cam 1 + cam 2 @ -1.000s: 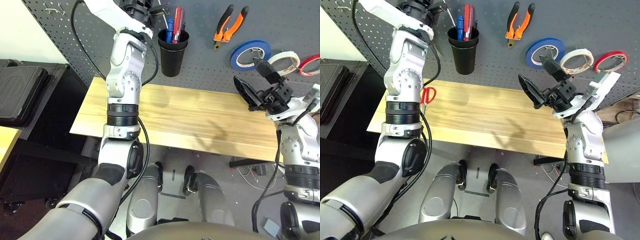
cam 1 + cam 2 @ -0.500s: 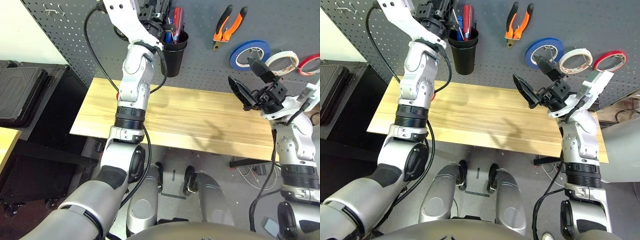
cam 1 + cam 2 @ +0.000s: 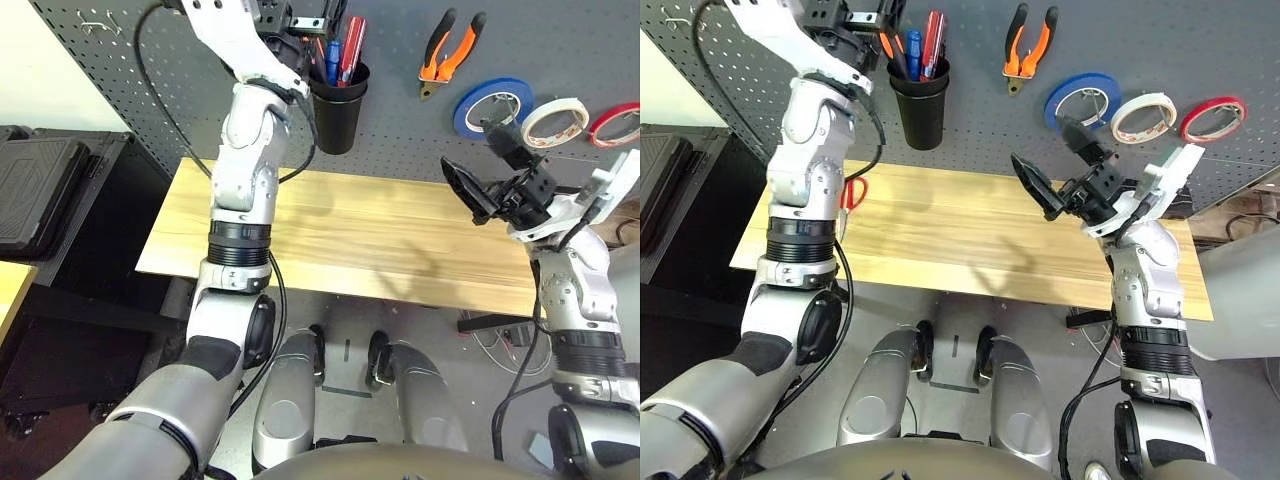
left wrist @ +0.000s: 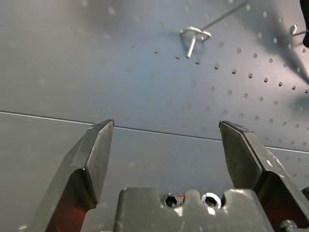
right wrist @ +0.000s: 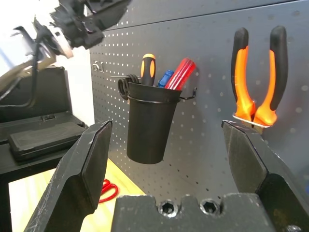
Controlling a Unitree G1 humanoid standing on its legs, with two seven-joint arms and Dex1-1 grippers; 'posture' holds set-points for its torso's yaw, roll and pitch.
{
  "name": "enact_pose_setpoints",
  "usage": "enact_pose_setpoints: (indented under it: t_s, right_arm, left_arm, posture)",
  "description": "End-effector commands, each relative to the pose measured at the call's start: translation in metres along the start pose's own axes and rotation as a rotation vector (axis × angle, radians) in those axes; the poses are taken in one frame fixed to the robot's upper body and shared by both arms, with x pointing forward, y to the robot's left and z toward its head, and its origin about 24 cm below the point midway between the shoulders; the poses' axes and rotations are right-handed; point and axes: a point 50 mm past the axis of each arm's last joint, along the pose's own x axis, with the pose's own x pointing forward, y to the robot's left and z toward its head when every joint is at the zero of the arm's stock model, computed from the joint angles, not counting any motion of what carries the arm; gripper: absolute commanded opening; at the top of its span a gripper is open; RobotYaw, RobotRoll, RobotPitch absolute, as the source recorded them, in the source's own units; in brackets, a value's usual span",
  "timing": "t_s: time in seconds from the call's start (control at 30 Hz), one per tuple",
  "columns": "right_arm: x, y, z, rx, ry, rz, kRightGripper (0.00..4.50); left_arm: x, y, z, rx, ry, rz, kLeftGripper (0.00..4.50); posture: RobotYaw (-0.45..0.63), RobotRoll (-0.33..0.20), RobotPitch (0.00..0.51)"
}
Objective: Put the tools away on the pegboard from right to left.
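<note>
While the pegboard [image 3: 760, 80] fills the back of my head view, I read the tools on it first: the orange-and-black screwdriver [image 5: 147, 68] stands in the black cup [image 3: 918, 103] beside blue and red handles, the pliers [image 3: 1025, 45] hang to its right, then the white tape roll [image 3: 1143, 118] between a blue roll [image 3: 1083, 100] and a red one [image 3: 1212, 117]. The red-handled scissors [image 3: 854, 191] lie on the wooden table [image 3: 970, 240], mostly hidden behind my left forearm (just the loops show). My left gripper [image 4: 166, 145] is raised high at the board, left of the cup, fingers spread wide and empty, a wire hook [image 4: 195, 36] ahead. My right gripper [image 3: 482, 172] hovers over the table's right side, jaws apart, empty.
</note>
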Motion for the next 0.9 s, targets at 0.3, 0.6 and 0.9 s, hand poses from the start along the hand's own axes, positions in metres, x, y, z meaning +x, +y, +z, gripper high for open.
enact_pose_setpoints:
  t_s: [0.3, 0.6, 0.9]
  right_arm:
    - [0.008, 0.025, -0.020, 0.115, 0.134, 0.103, 4.50]
    - [0.008, 0.048, -0.046, 0.146, 0.367, 0.163, 4.50]
    - [0.008, 0.059, -0.078, 0.136, 0.550, 0.181, 4.50]
  left_arm:
    - [-0.074, 0.001, -0.014, 0.025, 0.291, -0.004, 4.46]
    - [-0.128, 0.010, -0.060, 0.049, 0.601, 0.080, 4.46]
    - [-0.164, 0.027, -0.100, 0.150, 0.842, 0.166, 4.46]
  posture:
    - [0.26, 0.000, 0.228]
    - [0.28, 0.000, 0.249]
    - [0.28, 0.000, 0.290]
